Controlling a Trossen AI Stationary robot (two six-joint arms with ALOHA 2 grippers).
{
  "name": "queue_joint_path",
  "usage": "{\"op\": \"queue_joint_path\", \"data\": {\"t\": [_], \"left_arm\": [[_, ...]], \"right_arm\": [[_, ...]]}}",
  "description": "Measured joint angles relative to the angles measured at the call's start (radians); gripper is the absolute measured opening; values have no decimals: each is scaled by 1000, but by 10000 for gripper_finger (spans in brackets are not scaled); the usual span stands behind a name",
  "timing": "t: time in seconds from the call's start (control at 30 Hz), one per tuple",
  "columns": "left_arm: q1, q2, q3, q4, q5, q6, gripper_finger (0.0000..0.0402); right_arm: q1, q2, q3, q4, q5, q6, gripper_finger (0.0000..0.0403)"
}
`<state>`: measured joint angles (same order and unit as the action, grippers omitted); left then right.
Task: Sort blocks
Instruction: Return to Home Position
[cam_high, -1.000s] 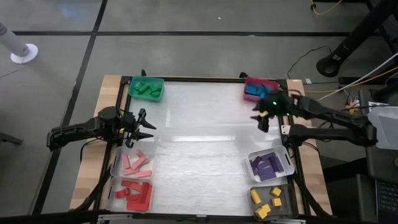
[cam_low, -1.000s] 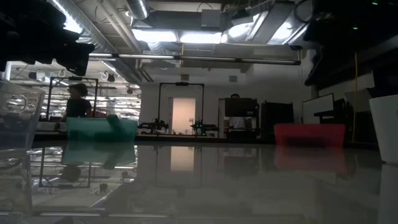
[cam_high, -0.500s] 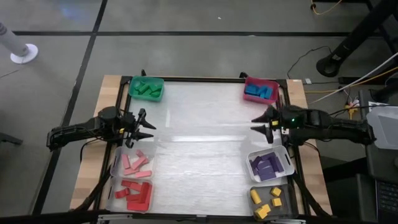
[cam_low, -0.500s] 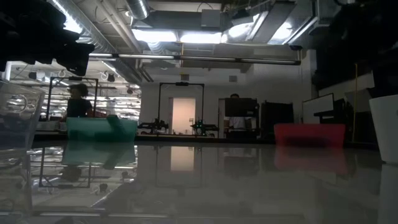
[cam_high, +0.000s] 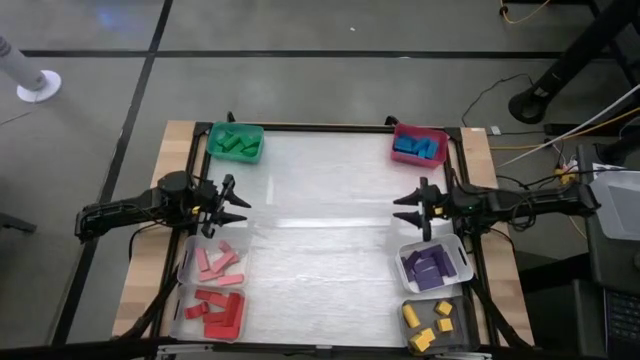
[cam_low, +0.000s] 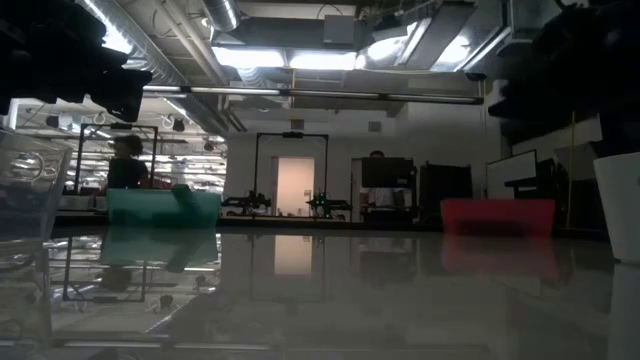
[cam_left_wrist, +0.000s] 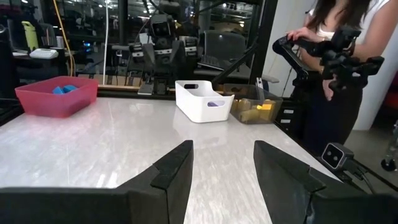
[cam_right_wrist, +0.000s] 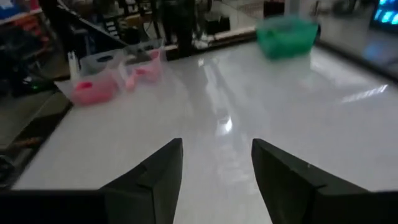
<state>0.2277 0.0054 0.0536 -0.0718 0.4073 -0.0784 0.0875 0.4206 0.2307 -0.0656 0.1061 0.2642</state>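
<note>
Blocks all in bins round the edge of the glossy white tabletop (cam_high: 320, 230). Far-left corner (as low cam sees it): green blocks (cam_high: 238, 143) in green plastic bin (cam_high: 212, 140), long axes at mixed slants. Far-right: blue blocks (cam_high: 417, 149) in pink plastic bin (cam_high: 420, 129), lying at mixed slants. Near-left: pale pink bars (cam_high: 218, 262) in clear bin (cam_high: 189, 271), flat, most on a diagonal. Just nearer, red bars (cam_high: 215, 308) in second clear bin (cam_high: 184, 325), axes approx left-right. Near-right: purple blocks (cam_high: 430, 266) piled in white bin (cam_high: 405, 254), axes mixed. Yellow blocks (cam_high: 430, 325) in grey-clear bin (cam_high: 408, 302), short chunks, no common direction. L gripper (cam_high: 240, 208) at left edge, mid-depth, arm low & folded, pointing inward across table. Its fingers (cam_left_wrist: 174, 171) are apart, bare tabletop between. R gripper (cam_high: 400, 208) opp. at right edge, arm stretched level, pointing toward L. Its fingers (cam_right_wrist: 280, 174) are likewise apart over bare top. The two grippers are well apart.
</note>
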Motion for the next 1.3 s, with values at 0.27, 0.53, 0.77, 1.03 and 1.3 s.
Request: {"op": "queue_joint_path", "data": {"t": [0.27, 0.53, 0.77, 1.03, 1.3], "left_arm": [[0, 0, 0, 0, 0, 0, 159], [0, 0, 0, 0, 0, 0, 159], [0, 0, 0, 0, 0, 0, 159], [0, 0, 0, 0, 0, 0, 159], [0, 0, 0, 0, 0, 0, 159]], "right_arm": [[-2, -19, -76, 70, 20, -305, 193], [-2, -151, -175, 69, 18, -324, 193], [-3, -303, -209, 81, -17, -322, 193], [-3, -418, -213, 113, -23, -322, 193], [-3, -418, -212, 99, -20, -322, 193]]}}
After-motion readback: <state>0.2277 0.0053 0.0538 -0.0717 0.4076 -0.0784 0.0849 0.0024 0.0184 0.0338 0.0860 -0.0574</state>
